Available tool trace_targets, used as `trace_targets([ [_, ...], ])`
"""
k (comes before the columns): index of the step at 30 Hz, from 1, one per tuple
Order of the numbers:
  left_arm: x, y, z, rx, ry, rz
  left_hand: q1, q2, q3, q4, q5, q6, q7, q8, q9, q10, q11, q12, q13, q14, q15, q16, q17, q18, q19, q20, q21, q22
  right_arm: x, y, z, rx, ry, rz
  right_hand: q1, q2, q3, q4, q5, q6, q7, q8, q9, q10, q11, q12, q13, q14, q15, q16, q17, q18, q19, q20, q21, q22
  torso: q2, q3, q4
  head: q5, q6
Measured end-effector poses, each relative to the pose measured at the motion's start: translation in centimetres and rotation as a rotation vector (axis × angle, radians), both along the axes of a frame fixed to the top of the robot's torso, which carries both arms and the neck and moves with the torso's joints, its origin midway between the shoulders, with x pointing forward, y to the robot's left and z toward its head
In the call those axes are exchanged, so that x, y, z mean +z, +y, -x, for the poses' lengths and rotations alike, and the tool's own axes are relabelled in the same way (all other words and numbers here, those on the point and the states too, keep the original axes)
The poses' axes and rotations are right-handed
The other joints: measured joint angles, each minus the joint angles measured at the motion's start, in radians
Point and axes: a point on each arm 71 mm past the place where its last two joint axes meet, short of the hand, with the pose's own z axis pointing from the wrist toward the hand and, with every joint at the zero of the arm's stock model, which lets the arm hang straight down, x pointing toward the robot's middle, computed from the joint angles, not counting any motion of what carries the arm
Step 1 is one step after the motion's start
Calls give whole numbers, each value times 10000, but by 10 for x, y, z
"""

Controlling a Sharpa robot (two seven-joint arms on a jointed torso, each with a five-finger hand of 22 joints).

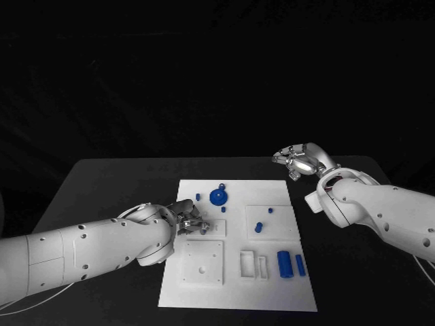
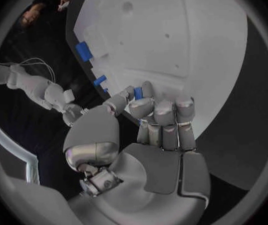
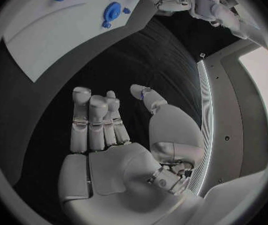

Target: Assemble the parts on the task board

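Fingertips of the left hand [image 1: 185, 223] pinched a small blue part [image 2: 138, 93] over the left half of the task board [image 1: 235, 299], which lay on the black table [image 1: 110, 180]. Seen from the left wrist, the piece sat between thumb and a finger, its long axis pointing roughly down at the board surface just beyond it. By my judgement, whichever seat it belongs in lay directly under or just beside that hand, so the left arm was plainly the nearer one. The right hand [image 1: 298, 161] hung well apart, off the board's far right corner, fingers loosely straight and apart, holding nothing. Other pieces rested on the board: a round blue disc [image 1: 219, 197] near the far edge and two blue blocks [image 1: 291, 264] toward the near right
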Motion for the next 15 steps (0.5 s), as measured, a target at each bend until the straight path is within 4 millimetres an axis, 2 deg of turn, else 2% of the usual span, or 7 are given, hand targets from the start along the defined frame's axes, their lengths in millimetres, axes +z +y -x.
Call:
trace_targets([
  [4, 1, 2, 1, -55, 151, 0, 2, 4, -8, -12, -225, -1, -1, 32, 0, 0, 0, 0, -26, -3, -3, 0, -26, -1, -43, -28, 0, 0, -1, 0, 0, -2, 12, -2, 0, 0, 1, 54, 0, -1, -1, 0, -9, 0, 0, 0, 0, 0, 1, 0, 0, 0, 0, 0, 0, 0, -2, 4, 1, 8, -3],
  [6, 2, 2, 0, -80, 218, 9, 75, 79, -39, -43, -334, -2, -2, 32, -5, -1, 0, 0, -40, -21, -21, 0, -38, -1, -43, -28, 0, -1, -1, 0, 0, -5, 15, -1, 0, 0, 0, 56, 0, -1, -1, 0, -9, 0, 0, 0, 0, -1, 1, 0, 0, -1, 0, 1, 0, 0, -3, 5, 2, 9, -4],
  [15, 12, 0, -4, -290, 445, 79, 79, 84, -43, -95, -421, -21, -21, 31, -22, -38, 37, 0, -86, -36, -36, 0, -71, -1, -166, 23, 0, 8, -1, 0, 0, -12, 26, -1, -5, -6, 0, 55, 0, -16, -17, 0, -8, 0, 0, 41, 1, -1, 1, 0, 0, 1, 0, 1, 0, 0, -11, 7, 2, 17, 1],
])
